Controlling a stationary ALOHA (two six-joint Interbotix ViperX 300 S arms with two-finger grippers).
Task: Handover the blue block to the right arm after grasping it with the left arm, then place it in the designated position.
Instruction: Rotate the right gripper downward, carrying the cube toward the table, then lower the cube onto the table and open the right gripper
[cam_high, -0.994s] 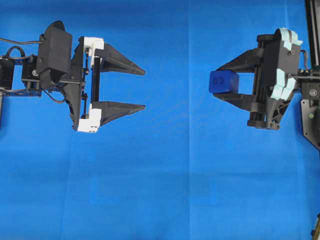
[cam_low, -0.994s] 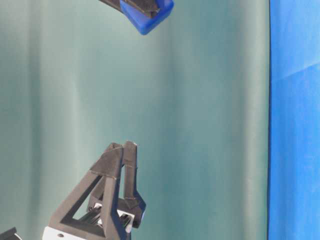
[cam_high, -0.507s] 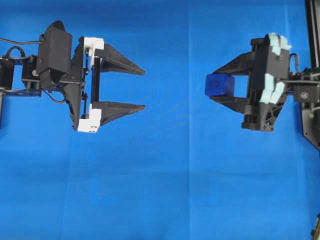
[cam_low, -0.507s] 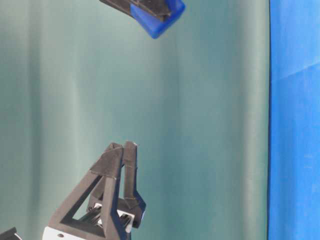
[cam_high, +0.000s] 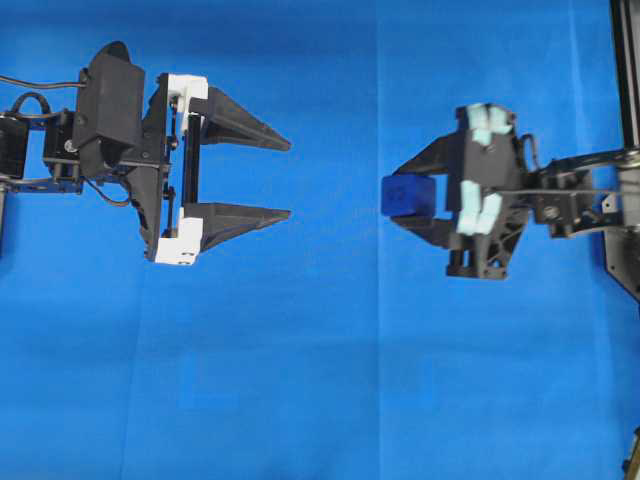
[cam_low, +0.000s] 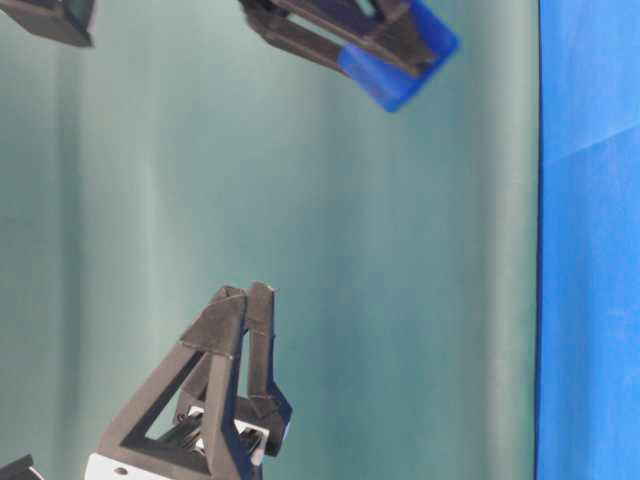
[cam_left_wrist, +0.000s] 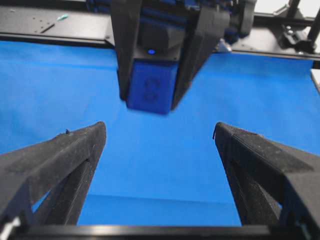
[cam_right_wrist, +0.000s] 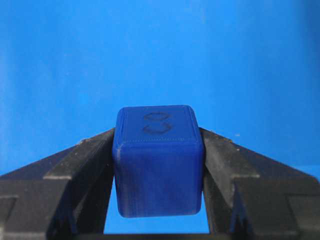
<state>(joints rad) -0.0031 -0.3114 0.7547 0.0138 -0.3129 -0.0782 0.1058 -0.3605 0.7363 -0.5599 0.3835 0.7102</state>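
While the overhead view looks straight down on the blue cloth (cam_high: 300, 380) covering the worktop, the left arm (cam_high: 110, 120) sits at the left with its white-bracketed left gripper (cam_high: 288, 180) pointing right, jaws spread wide and nothing between them. At the right of that view the right arm (cam_high: 580, 190) reaches leftward; the right gripper (cam_high: 405, 196), marked by pale teal pads, has its jaws partly closed on the blue block (cam_high: 409, 195), which sits at the finger ends. A stretch of bare cloth separates the two grippers, so they are well apart.

From the table-level view, turned on its side, the right gripper (cam_low: 400, 65) shows at the top edge with the blue block (cam_low: 400, 70) pinched at its tips, against a green backdrop (cam_low: 300, 220). The left gripper (cam_low: 258, 295) rises from the bottom edge, and nothing is held in it.

Seen from the left wrist camera, two black fingers (cam_left_wrist: 60, 160) frame the picture at left and right, far apart. Beyond them, the blue block (cam_left_wrist: 151, 90) hangs above the cloth, clamped on both sides by the right gripper (cam_left_wrist: 151, 97).

Looking from the right wrist camera, the blue block (cam_right_wrist: 157, 160) fills the middle, squeezed between two black fingers (cam_right_wrist: 80, 170) that touch its left and right faces. Two ring marks show on its upper face.
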